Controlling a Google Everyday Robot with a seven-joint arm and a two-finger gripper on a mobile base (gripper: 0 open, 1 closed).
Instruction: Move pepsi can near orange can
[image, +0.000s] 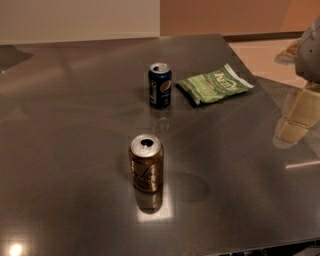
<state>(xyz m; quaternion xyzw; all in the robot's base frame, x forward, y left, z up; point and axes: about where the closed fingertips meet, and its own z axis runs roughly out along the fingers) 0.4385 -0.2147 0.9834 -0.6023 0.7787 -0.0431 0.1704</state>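
Table (75, 125), chip bag (215, 84), tool (292, 127) at right

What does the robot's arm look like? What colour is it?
Only a bit shows at the right edge: a rounded grey arm part on top, and below it the gripper, made of chunky cream-coloured blocks. No cables or markings show.

Small dark navy-blue pepsi can (160, 86): round red-white-blue logo, silver top. Coppery, brownish orange can (146, 163): dark script lettering, silver top, dark opening. Flat green snack bag (214, 84): pale lettering, white end strip. Glossy dark grey-brown table (75, 150): bright light glints, dim can reflections. Pale cream gripper (298, 116) at right edge over table; grey arm (311, 47) above it. Wall (75, 20): cream left, orange-tan right.
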